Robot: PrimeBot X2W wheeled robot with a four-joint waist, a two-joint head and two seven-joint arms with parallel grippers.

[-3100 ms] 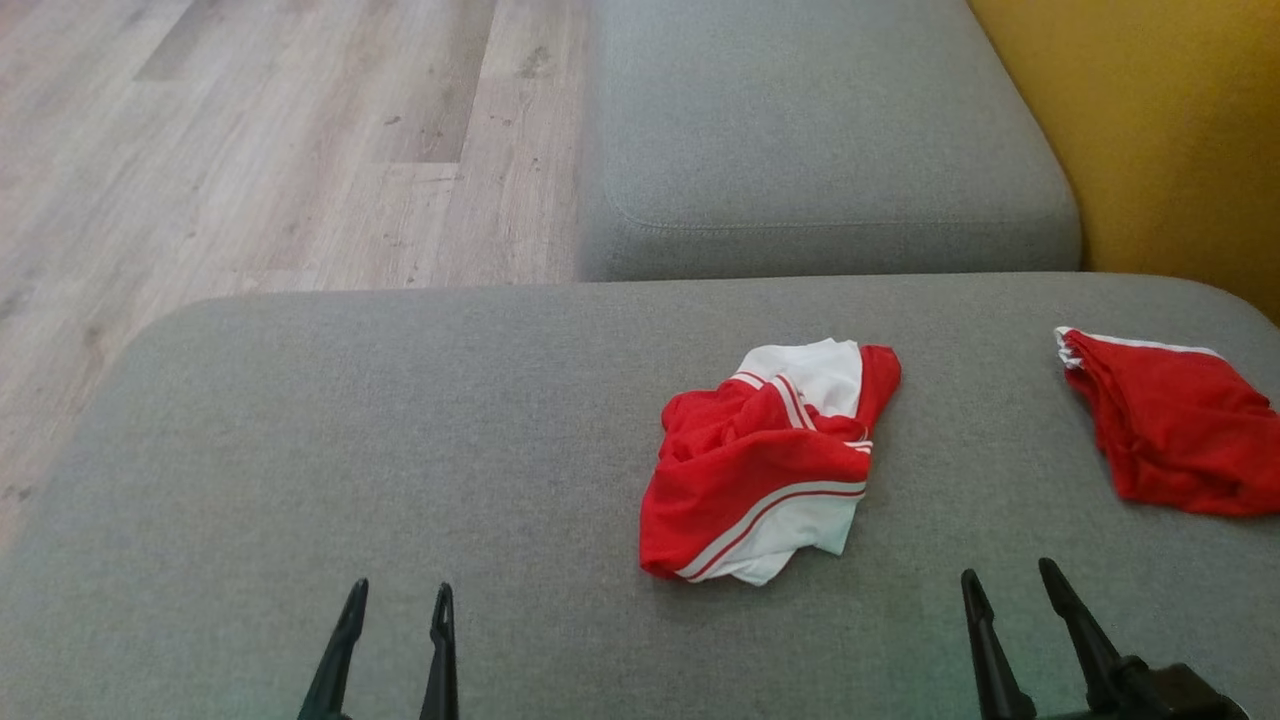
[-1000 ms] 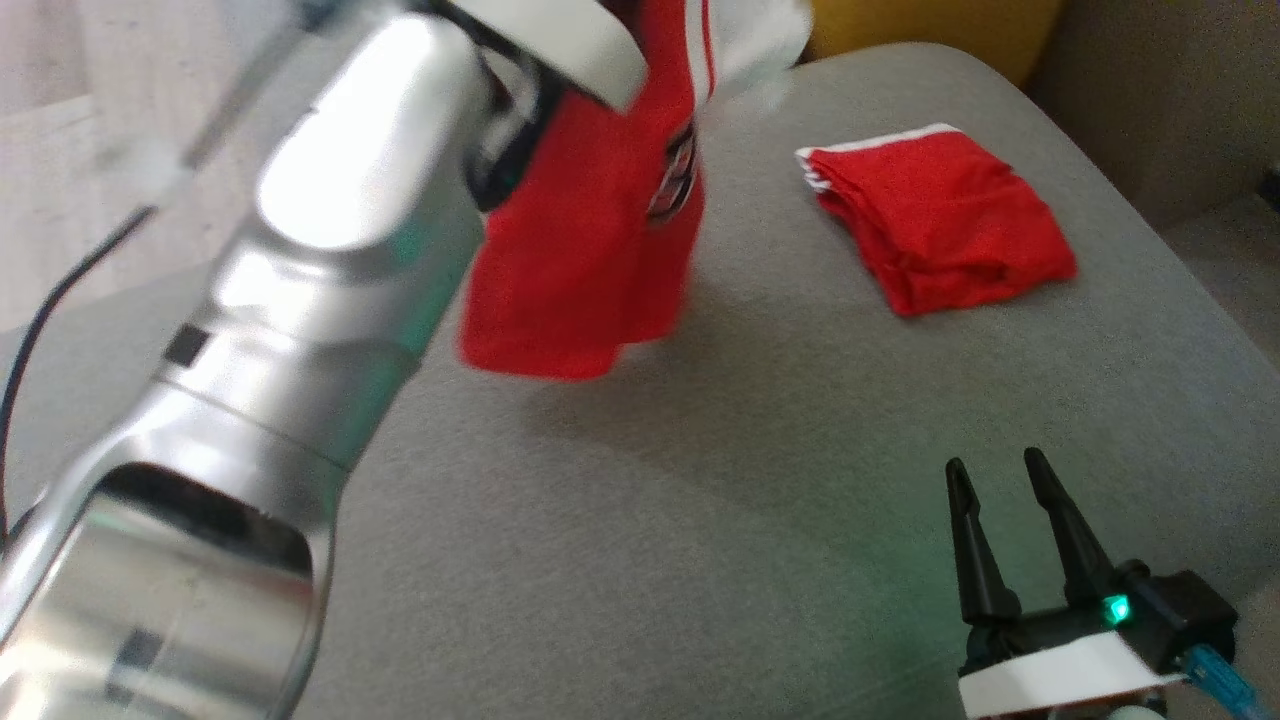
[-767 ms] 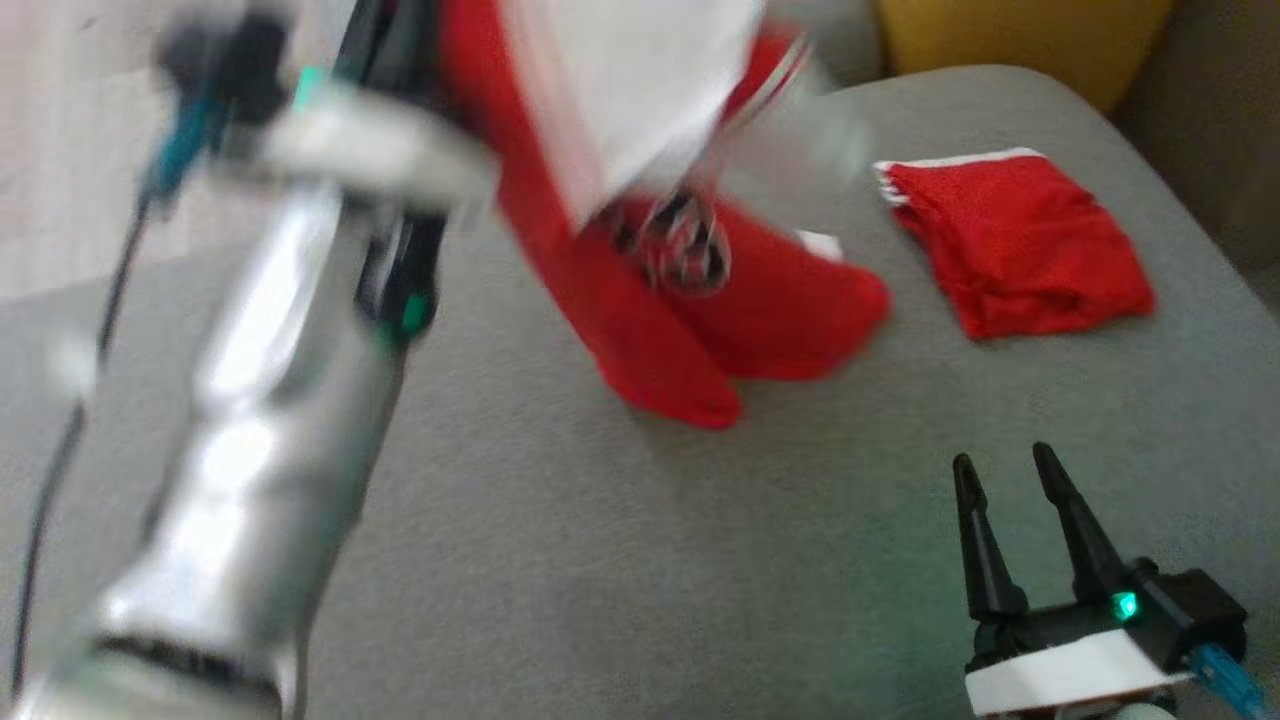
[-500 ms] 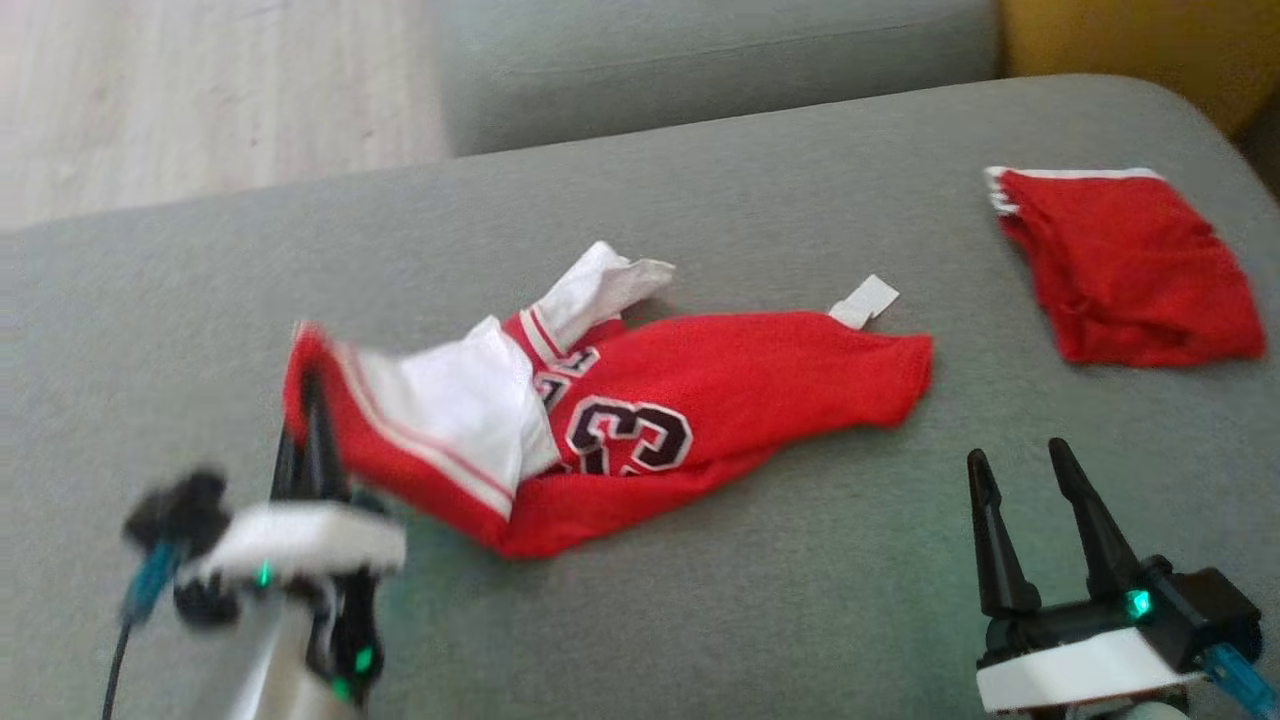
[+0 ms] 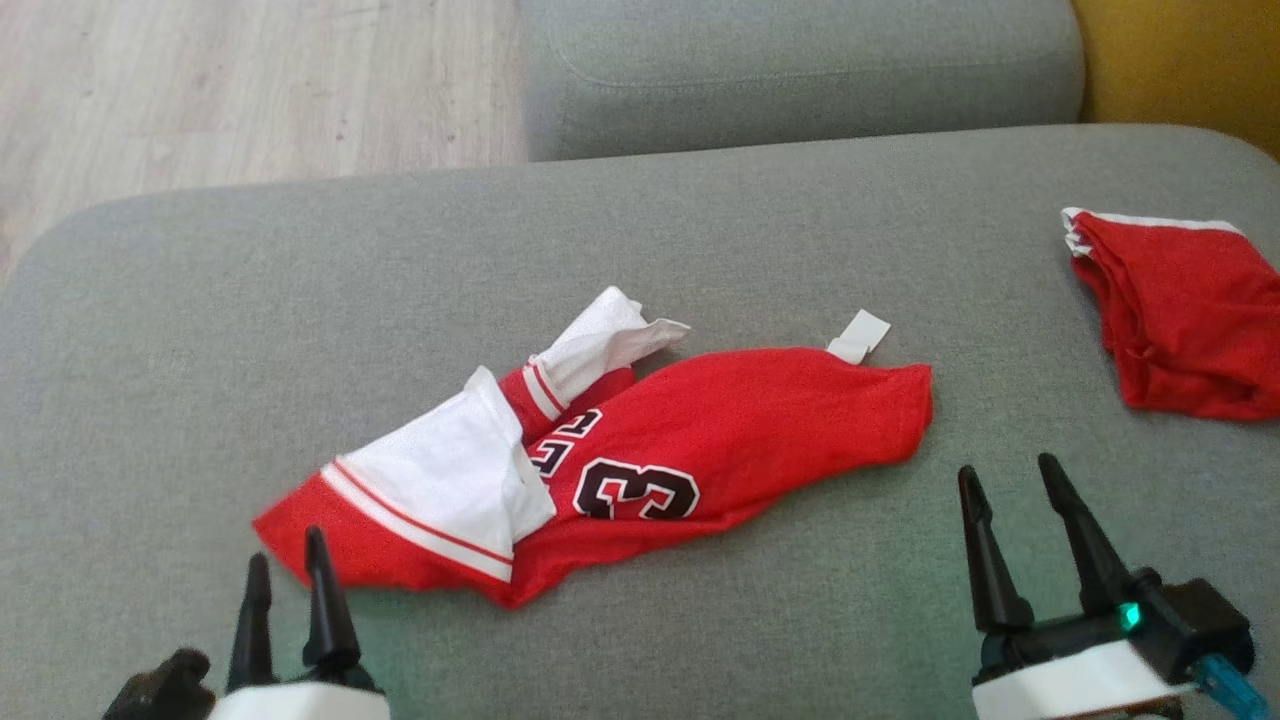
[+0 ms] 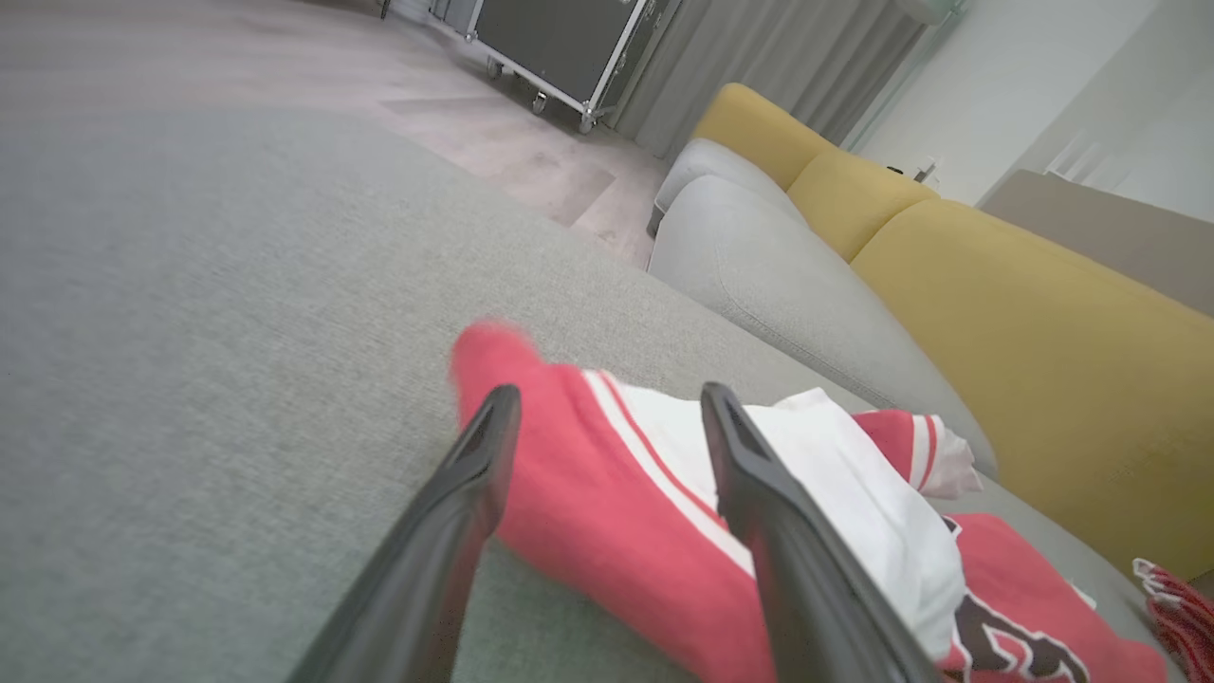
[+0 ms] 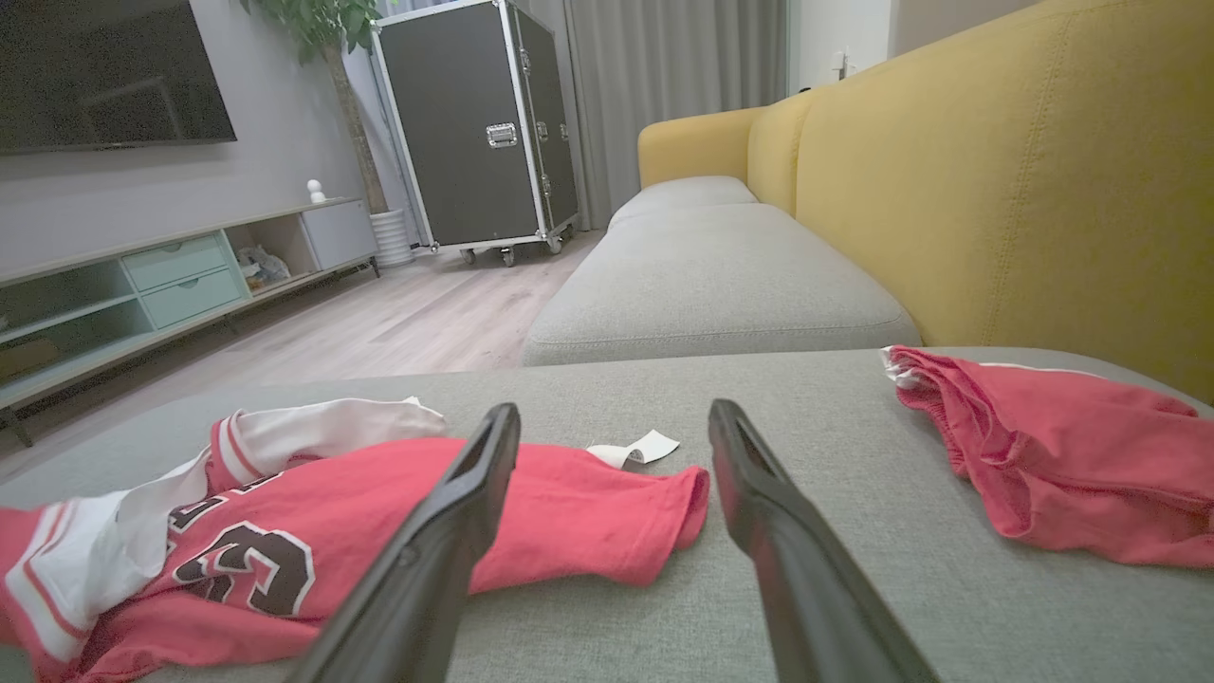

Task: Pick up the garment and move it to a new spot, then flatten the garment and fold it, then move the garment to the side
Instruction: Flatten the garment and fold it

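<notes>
Beside the left gripper (image 5: 287, 550) lies the garment hem (image 5: 400, 535).

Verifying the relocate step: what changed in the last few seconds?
The left gripper lifted the crumpled jersey, laid it out stretched toward the robot's left, then let go; its jaws stand open. The right gripper stayed open and idle, the red shorts stayed put.

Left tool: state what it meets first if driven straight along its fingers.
Probably the crumpled red-and-white numbered jersey: its red hem lies just beyond the open left tool, though depth is unclear.
</notes>
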